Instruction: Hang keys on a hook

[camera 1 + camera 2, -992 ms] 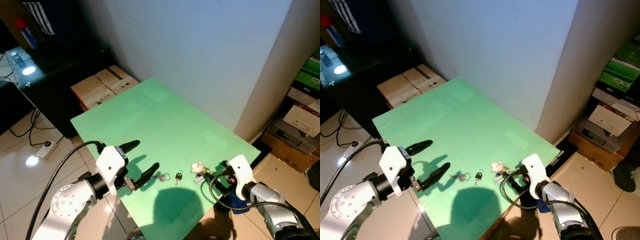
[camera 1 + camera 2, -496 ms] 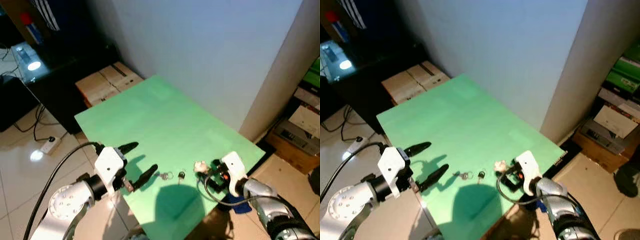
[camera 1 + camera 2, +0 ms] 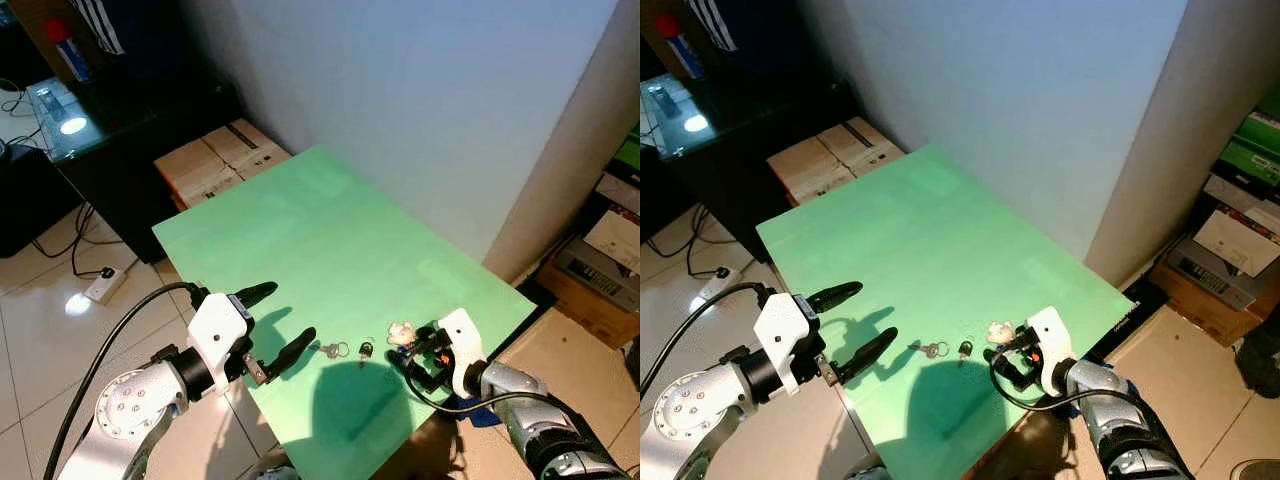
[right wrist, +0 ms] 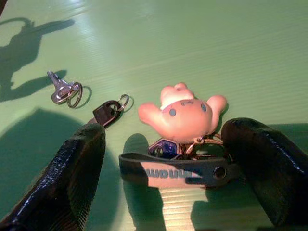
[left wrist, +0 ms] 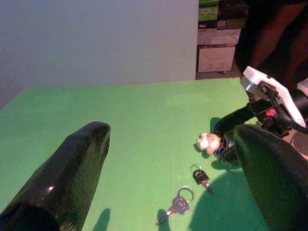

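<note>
three key things lie on my green table (image 3: 300, 230): one silver key (image 5: 177, 209), one black key (image 5: 200, 176), one pink toy keyring (image 4: 183, 114). my right claw (image 4: 163, 175) is spread around the keyring; my left claw (image 3: 280, 322) is spread beside the silver key.

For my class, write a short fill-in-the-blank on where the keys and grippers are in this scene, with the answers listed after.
1. The table top is ___ in colour.
2. The silver key lies between the left gripper and the ___ key.
3. The right gripper straddles the bunch with the pink ___.
4. Both grippers are ___, holding nothing.

Answers: green; black; charm; open
</note>
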Controlling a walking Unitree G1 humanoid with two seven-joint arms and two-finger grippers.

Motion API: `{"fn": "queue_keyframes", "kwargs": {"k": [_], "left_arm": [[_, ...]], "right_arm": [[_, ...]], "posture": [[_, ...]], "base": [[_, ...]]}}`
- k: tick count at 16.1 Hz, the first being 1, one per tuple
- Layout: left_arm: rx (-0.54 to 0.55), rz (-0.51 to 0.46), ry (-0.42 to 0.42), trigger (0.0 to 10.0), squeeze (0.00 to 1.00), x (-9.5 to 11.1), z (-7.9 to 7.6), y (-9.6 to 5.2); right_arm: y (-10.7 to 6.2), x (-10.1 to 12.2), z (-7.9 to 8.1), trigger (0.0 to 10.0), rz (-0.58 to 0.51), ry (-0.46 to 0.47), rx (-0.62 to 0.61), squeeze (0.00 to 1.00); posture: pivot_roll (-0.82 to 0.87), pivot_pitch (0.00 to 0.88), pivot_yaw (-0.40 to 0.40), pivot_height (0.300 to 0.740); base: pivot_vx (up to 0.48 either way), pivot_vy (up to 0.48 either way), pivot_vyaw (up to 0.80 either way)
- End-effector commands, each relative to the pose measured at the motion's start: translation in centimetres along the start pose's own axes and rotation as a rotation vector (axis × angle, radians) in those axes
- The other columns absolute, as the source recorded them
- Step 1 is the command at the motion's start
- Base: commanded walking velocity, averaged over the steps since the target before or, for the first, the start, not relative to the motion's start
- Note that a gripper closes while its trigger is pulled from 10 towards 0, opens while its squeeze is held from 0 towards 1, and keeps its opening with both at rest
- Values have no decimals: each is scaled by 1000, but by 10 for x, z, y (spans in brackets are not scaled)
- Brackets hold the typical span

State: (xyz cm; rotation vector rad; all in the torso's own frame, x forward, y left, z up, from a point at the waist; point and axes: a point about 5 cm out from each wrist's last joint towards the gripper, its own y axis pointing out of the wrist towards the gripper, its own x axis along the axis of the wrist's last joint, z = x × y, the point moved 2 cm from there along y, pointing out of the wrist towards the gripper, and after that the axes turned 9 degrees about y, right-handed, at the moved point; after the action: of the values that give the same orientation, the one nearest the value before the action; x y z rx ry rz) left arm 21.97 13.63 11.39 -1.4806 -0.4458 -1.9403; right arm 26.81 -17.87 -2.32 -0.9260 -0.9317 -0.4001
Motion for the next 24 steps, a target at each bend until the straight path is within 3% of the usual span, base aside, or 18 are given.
{"fn": "queue_keyframes", "kwargs": {"k": [1, 7, 9, 14, 23, 24], "left_arm": [[3, 7, 13, 10000, 0, 1, 3, -4], [2, 3, 17, 10000, 0, 2, 3, -3], [1, 1, 18, 10000, 0, 3, 3, -2], [-7, 1, 20, 10000, 0, 3, 3, -2], [-8, 16, 31, 10000, 0, 2, 6, -8], [-8, 17, 32, 10000, 0, 2, 6, -8]], "right_arm": [[2, -2, 3, 10000, 1, 31, 12, 0], [12, 5, 24, 10000, -74, 13, 104, 0], [11, 6, 24, 10000, -94, 12, 99, 0], [-6, 3, 1, 10000, -89, -8, -11, 0], [-4, 1, -7, 10000, 3, 41, -8, 0], [-4, 0, -7, 7451, 5, 50, -11, 0]], "posture": [[88, 115, 134, 740], [83, 112, 131, 740], [83, 112, 131, 740], [80, 103, 137, 740], [112, 104, 142, 740], [117, 109, 141, 740]], "base": [[0, 0, 0], [0, 0, 0], [0, 0, 0], [0, 0, 0], [0, 0, 0], [0, 0, 0]]}}
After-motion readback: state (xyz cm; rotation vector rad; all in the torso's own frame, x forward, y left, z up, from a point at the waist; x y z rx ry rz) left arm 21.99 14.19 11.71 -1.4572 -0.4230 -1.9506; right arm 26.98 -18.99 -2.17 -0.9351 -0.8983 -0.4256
